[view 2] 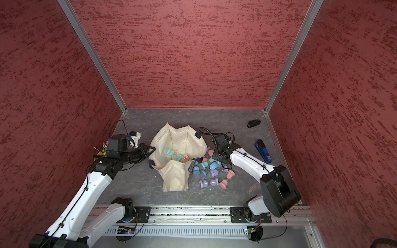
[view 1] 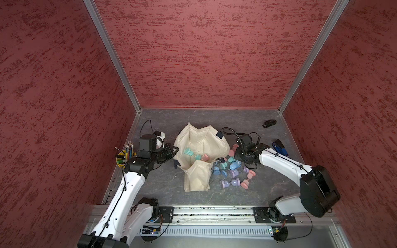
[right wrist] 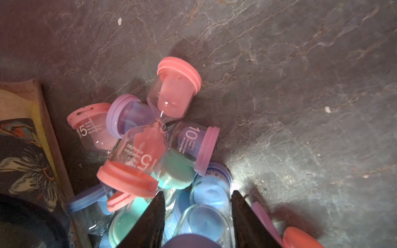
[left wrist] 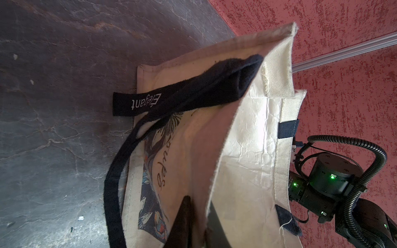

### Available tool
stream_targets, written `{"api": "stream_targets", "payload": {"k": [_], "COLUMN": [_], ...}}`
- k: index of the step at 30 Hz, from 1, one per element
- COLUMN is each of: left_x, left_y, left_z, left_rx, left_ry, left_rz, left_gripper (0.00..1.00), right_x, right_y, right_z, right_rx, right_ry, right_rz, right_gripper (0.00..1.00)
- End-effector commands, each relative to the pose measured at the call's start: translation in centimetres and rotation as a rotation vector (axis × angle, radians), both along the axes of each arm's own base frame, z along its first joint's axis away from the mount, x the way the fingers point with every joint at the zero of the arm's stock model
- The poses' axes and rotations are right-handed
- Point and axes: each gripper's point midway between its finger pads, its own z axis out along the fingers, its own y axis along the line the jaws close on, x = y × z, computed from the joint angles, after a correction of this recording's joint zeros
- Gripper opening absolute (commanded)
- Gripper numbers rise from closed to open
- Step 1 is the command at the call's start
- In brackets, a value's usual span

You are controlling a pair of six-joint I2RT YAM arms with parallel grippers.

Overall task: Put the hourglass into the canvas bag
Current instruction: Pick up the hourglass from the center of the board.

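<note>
Yellow plastic forms the round cup point(view 1: 122, 160) of thin pencils at the left edge of the veined grey table point(view 1: 163, 186). Just right of it, the left fingers point(left wrist: 184, 216) are pinched tight on the raw rim of the canvas bag point(view 1: 199, 137). The bag is a soft, creased cream tote with dark navy straps and a printed outer pocket, slumped open mid-table. Inside it lie a teal-capped hourglass point(view 1: 189, 152) and a pink-capped hourglass point(view 1: 204, 157), both slightly blurred. Against the bag's right side sits a heap of hourglasses point(view 1: 233, 171) with clear glass bulbs and ribbed caps in pink, lilac, blue and teal. The right fingers point(right wrist: 148, 223), black and wedge-shaped, stand apart astride a blue hourglass point(right wrist: 206, 219); whether they grip it I cannot tell. Farther right lie a blue-handled tool point(view 1: 279, 148) and a small black object point(view 1: 269, 124).
</note>
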Motion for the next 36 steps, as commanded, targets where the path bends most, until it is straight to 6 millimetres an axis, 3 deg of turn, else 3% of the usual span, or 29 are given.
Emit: {"api": "stream_targets", "payload": {"k": [1,8,16,28,36], "left_x": [0.4,0.4,0.3,0.1,0.0], "left_y": [0.1,0.1,0.0,0.0,0.0], "left_z": [1.2,1.2,1.3,1.6,1.2], "left_rx": [-0.005,-0.004,-0.006,-0.010,-0.011], "left_ry": [-0.035,-0.036,-0.037,-0.042,-0.039], "left_rz": [-0.001,-0.002,-0.003,-0.006,-0.006], "left_gripper": [0.14,0.14,0.13,0.12,0.06], "right_x": [-0.3,-0.3,0.2,1.0,1.9], "right_y": [-0.1,-0.5,-1.5,-3.2,-1.6], "right_z": [-0.4,-0.3,2.1,8.6,16.4], "right_rx": [-0.014,-0.030,-0.075,-0.098,0.097], "right_ry": [0.004,0.000,-0.052,-0.196,-0.413], "right_rz": [-0.001,-0.008,-0.030,-0.104,-0.088], "right_gripper": [0.48,0.30,0.16,0.09,0.05]}}
